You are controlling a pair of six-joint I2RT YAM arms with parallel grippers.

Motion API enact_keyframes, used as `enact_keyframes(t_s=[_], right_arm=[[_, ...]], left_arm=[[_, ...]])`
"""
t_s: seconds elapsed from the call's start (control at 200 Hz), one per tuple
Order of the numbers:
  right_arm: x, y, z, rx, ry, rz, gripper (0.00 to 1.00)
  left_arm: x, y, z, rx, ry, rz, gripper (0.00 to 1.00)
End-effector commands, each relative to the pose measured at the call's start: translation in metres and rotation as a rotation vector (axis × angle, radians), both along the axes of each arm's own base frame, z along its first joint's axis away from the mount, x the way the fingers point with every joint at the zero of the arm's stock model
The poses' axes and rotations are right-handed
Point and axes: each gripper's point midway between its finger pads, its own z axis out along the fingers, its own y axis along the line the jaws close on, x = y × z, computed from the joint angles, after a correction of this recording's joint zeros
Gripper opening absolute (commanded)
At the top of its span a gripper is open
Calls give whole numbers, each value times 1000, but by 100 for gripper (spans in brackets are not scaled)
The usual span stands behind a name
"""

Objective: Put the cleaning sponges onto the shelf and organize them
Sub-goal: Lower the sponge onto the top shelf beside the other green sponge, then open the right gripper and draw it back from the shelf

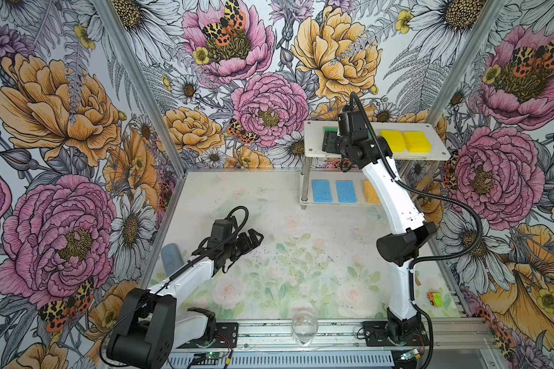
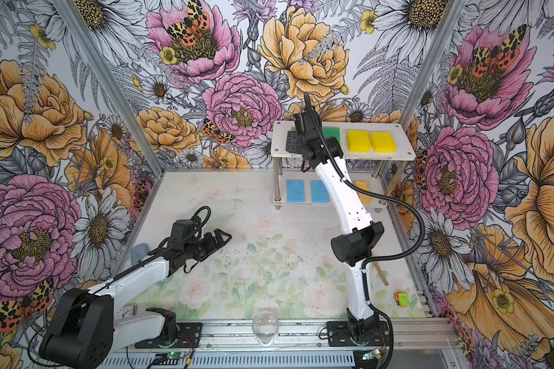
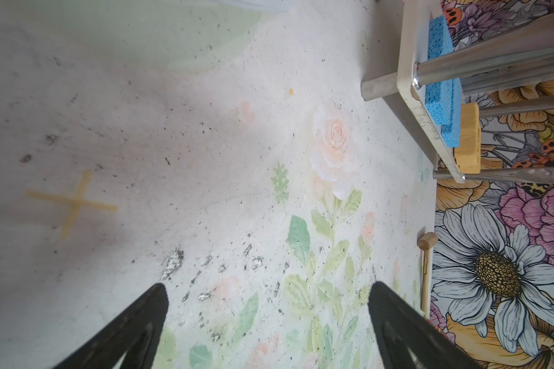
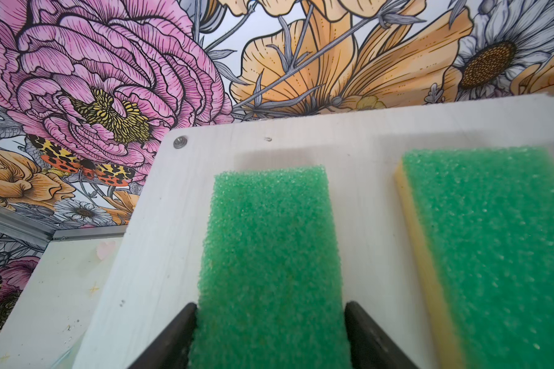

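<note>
Currently my right tool [image 4: 271, 308] is closed around a green sponge [image 4: 269, 230], one finger against each long side; how hard it presses I cannot tell. That sponge lies flat on the top board of the shelf [image 1: 435, 150], at the board's left end, its far end close to the back edge. Its long axis runs front edge to back edge, straight out from the tool, so I judge the coming move is simply to let go and draw back along that same line. What matters is the neighbour: a second green sponge [image 4: 493, 249] lies parallel, just beside it toward the board's middle, with a bare strip between them. The finger on that side has only that strip to open into. My left tool [image 3: 269, 287] hangs open and empty over the surface [image 1: 301, 255], well apart from the shelf, so the right arm is plainly the nearer one.

Counting: green sponges, two, both on the top board. Yellow sponges [image 1: 392, 140], two, side by side at the right end of that board. Blue sponges [image 1: 321, 190], two, side by side at the left end of the bottom board. Orange sponges [image 1: 371, 191] sit next along that board, but my right arm crosses them; I judge two. No sponge shows on the surface.
</note>
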Motion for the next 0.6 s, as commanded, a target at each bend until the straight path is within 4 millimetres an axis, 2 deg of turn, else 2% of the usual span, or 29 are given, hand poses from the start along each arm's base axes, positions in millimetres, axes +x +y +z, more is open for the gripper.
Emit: enact_keyframes(t_s=[0.0, 0.455, 0.595], right_arm=[[6, 2, -1, 16, -9, 4, 76], [0, -7, 28, 79, -59, 38, 80], [-9, -7, 42, 104, -78, 65, 81]], left_arm=[[1, 0, 6, -4, -32, -18, 99], [0, 0, 13, -8, -47, -17, 99], [1, 1, 16, -9, -51, -14, 99]])
